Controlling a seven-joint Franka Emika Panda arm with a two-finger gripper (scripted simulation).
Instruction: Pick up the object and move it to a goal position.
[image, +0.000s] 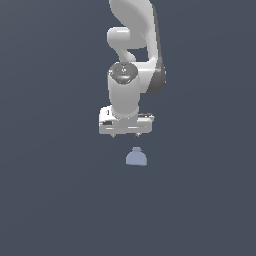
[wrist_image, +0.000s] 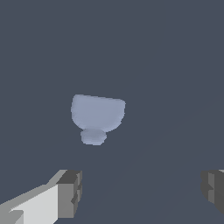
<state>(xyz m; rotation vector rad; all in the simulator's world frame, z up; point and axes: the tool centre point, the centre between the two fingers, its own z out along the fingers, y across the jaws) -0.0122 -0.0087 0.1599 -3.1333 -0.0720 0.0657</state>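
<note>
The object is a small pale blue-grey dome with a narrow knob on top. It rests on the dark grey floor, just below the arm in the exterior view. My gripper hangs above it and slightly toward the exterior view's left, apart from it. In the wrist view the object lies ahead of the fingers, not between them. The gripper is open wide and empty, with one fingertip and the other far apart.
A plain dark grey surface fills both views. The white arm rises behind the gripper in the exterior view. No other objects show.
</note>
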